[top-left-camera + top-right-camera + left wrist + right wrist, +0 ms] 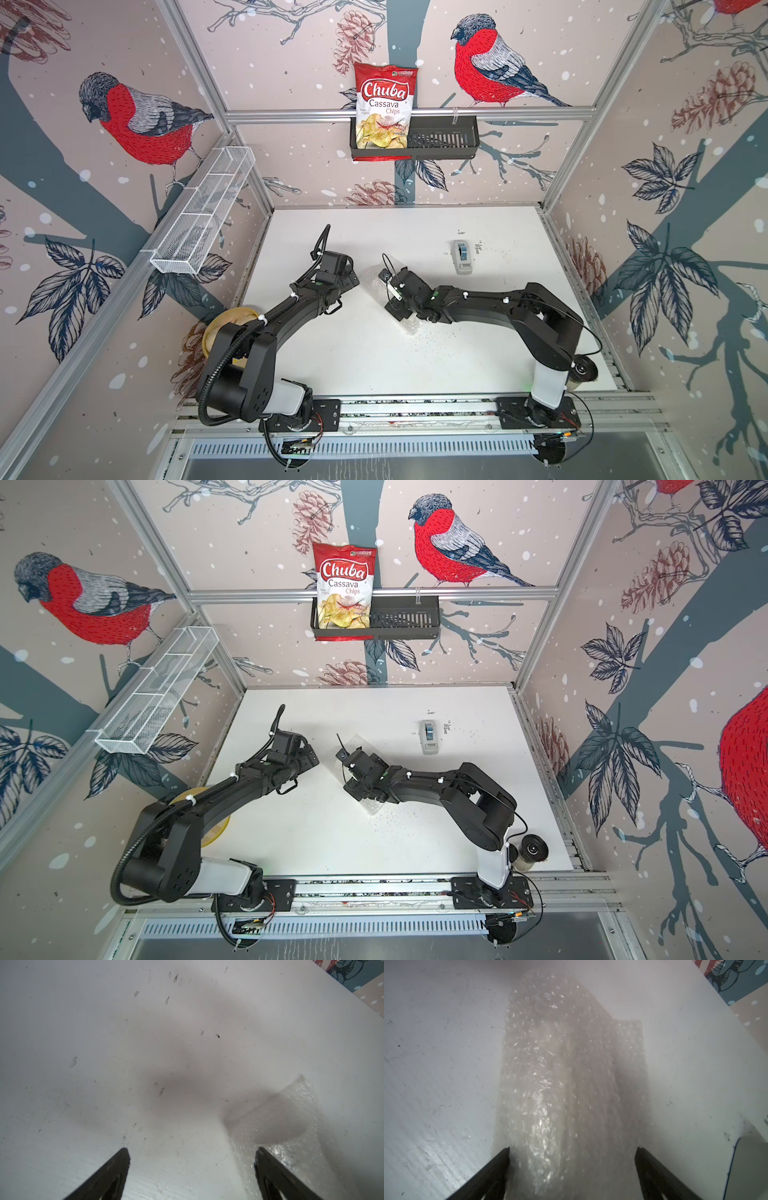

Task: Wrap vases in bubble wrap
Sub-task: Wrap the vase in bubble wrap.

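Observation:
The bubble wrap lies on the white table rolled into a long whitish bundle. In both top views its ends show past the right wrist. My right gripper is low over the roll and open, with one fingertip at each side of it. My left gripper is open over bare table, with one finger over the open end of the roll. The vase is hidden; I cannot tell whether it is inside the roll.
A grey-blue tape dispenser stands behind the right arm. A yellow dish sits under the left arm at the table's left edge. A dark cylinder stands by the right base. A white wire basket and a black basket with a chips bag hang on the walls.

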`<act>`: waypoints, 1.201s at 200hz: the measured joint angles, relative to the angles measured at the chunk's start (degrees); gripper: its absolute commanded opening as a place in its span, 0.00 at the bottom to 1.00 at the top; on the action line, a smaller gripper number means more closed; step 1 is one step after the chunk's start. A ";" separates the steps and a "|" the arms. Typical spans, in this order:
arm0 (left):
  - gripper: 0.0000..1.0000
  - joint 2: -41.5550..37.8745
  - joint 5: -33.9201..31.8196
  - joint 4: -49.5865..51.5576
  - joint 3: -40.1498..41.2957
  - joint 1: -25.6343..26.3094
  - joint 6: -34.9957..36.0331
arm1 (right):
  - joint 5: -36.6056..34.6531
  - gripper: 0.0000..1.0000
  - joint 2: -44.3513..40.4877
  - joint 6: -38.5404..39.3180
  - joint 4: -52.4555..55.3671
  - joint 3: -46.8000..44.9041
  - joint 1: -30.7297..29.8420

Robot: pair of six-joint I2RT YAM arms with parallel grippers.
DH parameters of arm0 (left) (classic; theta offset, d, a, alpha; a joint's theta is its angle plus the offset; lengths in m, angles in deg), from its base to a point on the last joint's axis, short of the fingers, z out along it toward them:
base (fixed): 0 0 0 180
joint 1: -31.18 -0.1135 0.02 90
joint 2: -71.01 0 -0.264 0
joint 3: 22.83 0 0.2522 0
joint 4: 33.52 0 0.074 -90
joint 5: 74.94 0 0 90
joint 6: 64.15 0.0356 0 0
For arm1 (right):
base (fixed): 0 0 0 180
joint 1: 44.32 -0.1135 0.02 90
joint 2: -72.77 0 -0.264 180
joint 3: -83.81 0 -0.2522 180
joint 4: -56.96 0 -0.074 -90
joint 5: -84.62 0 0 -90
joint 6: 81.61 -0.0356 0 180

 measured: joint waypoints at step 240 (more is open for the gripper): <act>0.94 -11.56 15.65 -3.89 10.82 2.49 -1.11 | 17.49 0.94 -7.28 -10.84 4.81 -0.17 10.03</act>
